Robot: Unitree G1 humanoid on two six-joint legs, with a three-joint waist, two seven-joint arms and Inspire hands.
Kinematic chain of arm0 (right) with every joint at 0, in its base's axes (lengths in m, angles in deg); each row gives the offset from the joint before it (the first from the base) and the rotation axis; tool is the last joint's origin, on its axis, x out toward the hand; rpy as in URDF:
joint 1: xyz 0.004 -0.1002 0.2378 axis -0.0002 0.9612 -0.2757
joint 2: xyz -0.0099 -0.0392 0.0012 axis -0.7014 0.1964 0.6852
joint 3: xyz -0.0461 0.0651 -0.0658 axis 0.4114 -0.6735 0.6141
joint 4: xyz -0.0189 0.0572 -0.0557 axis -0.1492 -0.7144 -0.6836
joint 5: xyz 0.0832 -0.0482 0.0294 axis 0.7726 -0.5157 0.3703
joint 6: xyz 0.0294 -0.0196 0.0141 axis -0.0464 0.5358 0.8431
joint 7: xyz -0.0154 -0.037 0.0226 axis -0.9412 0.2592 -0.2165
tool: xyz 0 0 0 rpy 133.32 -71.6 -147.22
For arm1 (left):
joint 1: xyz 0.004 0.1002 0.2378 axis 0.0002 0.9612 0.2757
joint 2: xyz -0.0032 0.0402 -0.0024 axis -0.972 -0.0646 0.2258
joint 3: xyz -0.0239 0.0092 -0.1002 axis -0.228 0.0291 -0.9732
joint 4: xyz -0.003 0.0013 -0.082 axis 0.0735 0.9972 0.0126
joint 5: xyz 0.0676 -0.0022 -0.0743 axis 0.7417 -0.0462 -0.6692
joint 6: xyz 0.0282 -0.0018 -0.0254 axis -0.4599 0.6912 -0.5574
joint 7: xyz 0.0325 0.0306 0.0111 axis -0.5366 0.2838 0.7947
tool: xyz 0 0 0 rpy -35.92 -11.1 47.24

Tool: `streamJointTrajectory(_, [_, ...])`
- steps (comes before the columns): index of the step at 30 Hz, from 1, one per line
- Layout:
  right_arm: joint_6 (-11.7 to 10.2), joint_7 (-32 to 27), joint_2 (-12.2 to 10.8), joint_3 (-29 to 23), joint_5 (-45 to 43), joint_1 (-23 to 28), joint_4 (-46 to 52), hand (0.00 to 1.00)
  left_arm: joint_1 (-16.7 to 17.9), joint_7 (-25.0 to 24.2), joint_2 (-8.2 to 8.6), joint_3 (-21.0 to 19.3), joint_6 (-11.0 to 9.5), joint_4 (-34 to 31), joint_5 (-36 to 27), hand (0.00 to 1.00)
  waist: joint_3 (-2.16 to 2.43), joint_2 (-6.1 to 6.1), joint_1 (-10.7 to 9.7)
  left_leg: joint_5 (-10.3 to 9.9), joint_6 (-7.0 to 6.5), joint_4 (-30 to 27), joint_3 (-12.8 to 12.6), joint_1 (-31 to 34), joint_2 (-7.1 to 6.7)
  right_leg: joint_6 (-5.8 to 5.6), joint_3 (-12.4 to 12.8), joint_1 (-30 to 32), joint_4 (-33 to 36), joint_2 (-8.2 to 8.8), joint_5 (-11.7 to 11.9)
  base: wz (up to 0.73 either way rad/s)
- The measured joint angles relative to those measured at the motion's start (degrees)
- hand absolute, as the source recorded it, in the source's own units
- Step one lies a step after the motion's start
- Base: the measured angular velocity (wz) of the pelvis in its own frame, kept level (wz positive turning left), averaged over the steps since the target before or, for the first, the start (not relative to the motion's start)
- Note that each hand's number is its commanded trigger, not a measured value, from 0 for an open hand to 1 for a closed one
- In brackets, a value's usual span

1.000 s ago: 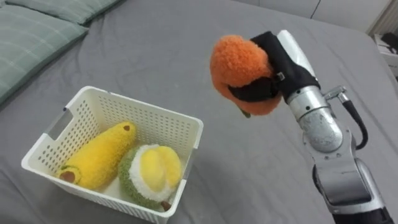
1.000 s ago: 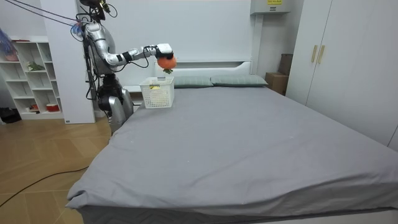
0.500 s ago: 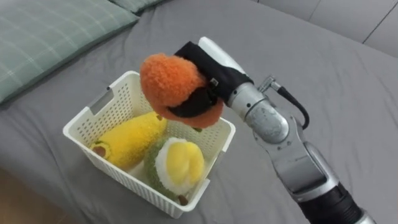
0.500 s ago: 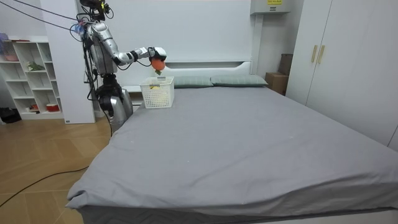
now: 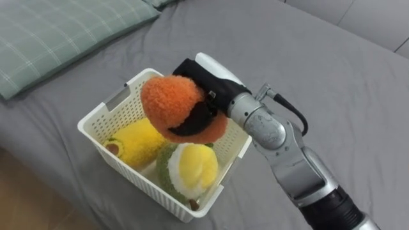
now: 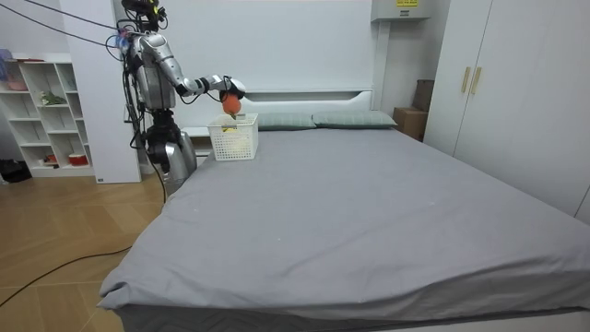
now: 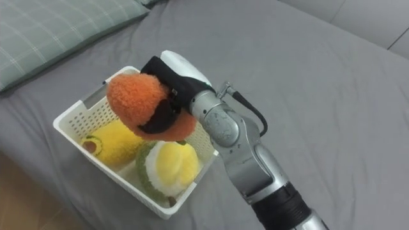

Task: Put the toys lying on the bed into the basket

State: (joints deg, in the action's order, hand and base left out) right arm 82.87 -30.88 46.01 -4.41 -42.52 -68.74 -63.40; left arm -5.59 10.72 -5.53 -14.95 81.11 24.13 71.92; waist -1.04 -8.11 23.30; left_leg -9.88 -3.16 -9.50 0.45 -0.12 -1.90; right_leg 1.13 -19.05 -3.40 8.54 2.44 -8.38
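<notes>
Right hand (image 5: 206, 82) of the robot, reaching in from the right with its dark fingers curled round an orange plush toy (image 5: 171, 102) and gripping it. The toy hangs above the far right part of a white slotted basket (image 5: 131, 177), clear of the two toys lying inside.

In the basket, a long yellow plush toy (image 5: 134, 142) lies on the left. A round green plush toy with a yellow middle (image 5: 188, 167) lies at the near right, touching it. The basket stands on the grey bed (image 5: 332, 83), near the bed's left edge. A green checked pillow (image 5: 51, 32) lies on the bed at the far left, apart from the basket.

The eye views give the hold on the toy and the basket's contents. The right eye view adds more of the right forearm below the hand.

The room view places the robot upright on the wooden floor (image 6: 64, 240) at the head corner of the bed, on the room view's left, its arm held out over the basket. It also takes in a white shelf unit (image 6: 41, 111) behind the robot and a white wardrobe (image 6: 516, 83) on the room view's right. A yellow label (image 6: 406, 3) sits on the cupboard above the headboard; its print is too small to read.
</notes>
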Motion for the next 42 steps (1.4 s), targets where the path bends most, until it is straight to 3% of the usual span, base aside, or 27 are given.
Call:
streamJointTrajectory(5, [0.0, 0.0, 0.3, 0.0, -0.8, 0.3, 0.0, 0.0, 0.0, -0.4, -0.13, 0.4, 0.5, -0.1, 1.4, 0.0, 0.08, -0.1, -1.4, 0.0, -0.03, -0.2, 0.0, 0.3, -0.03, 0.0, -0.3, 0.2, 0.0, 0.07, 0.0, 0.0])
streamJointTrajectory(14, [-0.1, -1.4, 3.2, -0.5, -0.2, 1.6, 0.0, 0.0, -1.0, -0.9, -0.15, 0.7, 0.6, 0.0, 3.6, 0.0, 0.09, 0.3, -4.0, 0.1, -0.05, -0.6, -0.1, 0.3, -0.06, -0.01, 0.3, 0.5, 0.0, 0.07, 0.0, -0.01])
streamJointTrajectory(15, [-0.1, -1.4, 3.3, -0.5, -0.2, 1.9, 0.0, 0.09, -1.0, -0.9, -0.09, 0.7, 0.6, 0.0, 3.6, 0.0, 0.13, 0.51, -4.2, 0.1, -0.05, -0.6, -0.2, 0.3, -0.06, -0.01, 0.5, 0.5, 0.0, 0.07, 0.0, -0.04])
streamJointTrajectory(16, [-0.1, -1.4, 3.6, -0.6, 0.2, 2.0, 0.0, 1.0, -1.2, -0.9, 0.05, 0.8, 0.6, 0.0, 3.3, 0.0, 0.18, 0.75, -4.3, 0.1, -0.05, -0.6, -0.2, 0.3, -0.05, -0.01, 0.5, 0.5, 0.0, 0.07, 0.0, -0.04])
streamJointTrajectory(22, [-0.1, -1.3, 3.5, -0.2, 7.8, 2.3, 0.0, 1.0, -1.2, -0.7, 0.05, 1.5, 0.5, 0.0, 3.1, 0.0, 0.1, 1.87, -4.1, 0.1, -0.04, -0.4, -0.4, -0.2, 0.03, -0.01, 0.9, 0.2, 0.0, -0.02, 0.0, -0.01])
streamJointTrajectory(34, [-0.1, -1.2, 2.3, 0.0, 8.1, 4.7, -6.4, 0.98, -1.2, -0.3, 0.14, 1.6, 0.7, 0.8, 3.2, 0.0, 0.06, 2.34, -3.0, 0.1, -0.05, -0.1, -0.5, -0.5, 0.02, -0.01, 0.9, 0.1, 0.0, 0.0, 0.0, 0.0])
streamJointTrajectory(35, [0.0, -1.2, 2.3, 0.0, 8.1, 4.7, -6.4, 0.69, -1.2, -0.3, 0.14, 1.6, 0.7, 0.9, 3.2, 0.0, 0.03, 2.39, -3.0, 0.1, -0.05, -0.1, -0.5, -0.5, 0.02, -0.01, 0.9, 0.1, 0.0, -0.01, 0.0, 0.0])
streamJointTrajectory(36, [-0.1, -1.2, 2.2, 0.0, 8.1, 4.7, -6.4, 0.13, -1.2, -0.3, 0.14, 1.6, 0.8, 1.2, 3.2, 0.0, -0.02, 2.47, -3.0, 0.1, -0.05, -0.1, -0.5, -0.5, 0.02, -0.01, 0.9, 0.1, 0.0, 0.0, 0.0, 0.0])
streamJointTrajectory(37, [-0.1, -1.1, 2.2, 0.0, 7.7, 4.7, -6.4, 0.0, -1.1, -0.3, 0.13, 1.6, 0.9, 1.2, 3.2, 0.0, -0.04, 2.5, -2.9, 0.1, -0.05, -0.1, -0.5, -0.5, 0.02, -0.01, 0.9, 0.1, 0.0, 0.0, 0.0, 0.0])
streamJointTrajectory(42, [-0.1, -0.6, 2.2, 0.0, 5.7, 4.7, -6.4, 0.0, -1.1, -0.5, 0.12, 1.6, 0.9, 1.2, 3.2, 0.0, -0.04, 2.52, -2.7, 0.1, -0.05, -0.1, -0.7, -0.4, 0.04, -0.01, 1.2, 0.3, 0.1, 0.0, 0.0, -0.02])
